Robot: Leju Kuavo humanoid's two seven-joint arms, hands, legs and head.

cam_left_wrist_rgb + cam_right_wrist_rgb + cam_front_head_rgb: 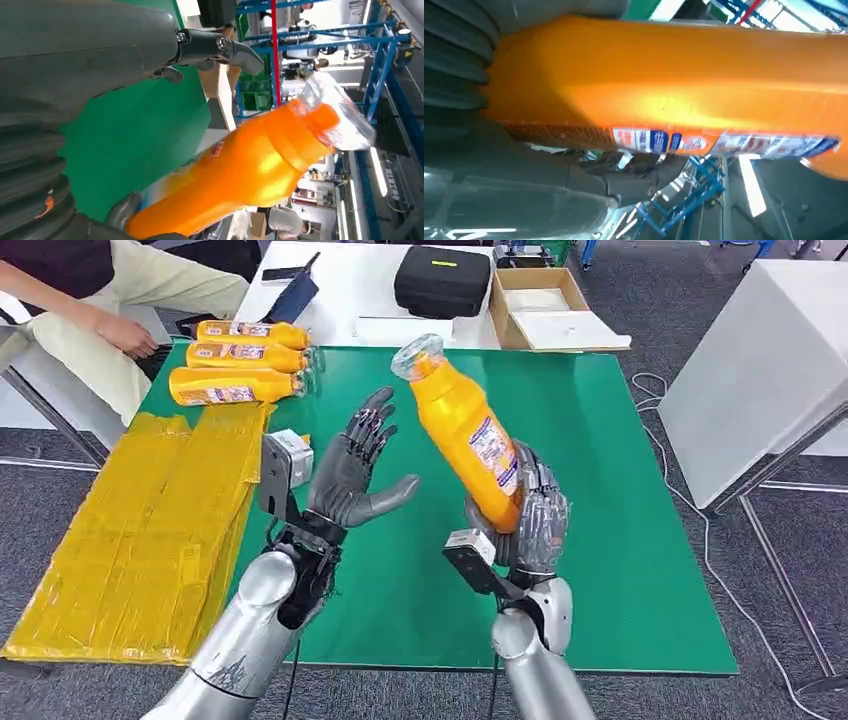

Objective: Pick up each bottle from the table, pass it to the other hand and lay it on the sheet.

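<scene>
Over the green table (600,490), the right hand (530,520) grips an orange bottle (465,430) mid-frame, ready to pass; the empty, spread left hand (355,475) must take it.

The bottle (468,435) in my right hand (530,520) is glossy orange plastic with a printed paper-like label, its cap end under clear crinkled film. My fingers (545,510) look like dark matt plastic and metal; my left hand (355,475) has a smooth grey palm. The table (600,490) top is matt green; the sheet (150,540) is wrinkled, shiny yellow. My arms are brushed silver metal.
</scene>
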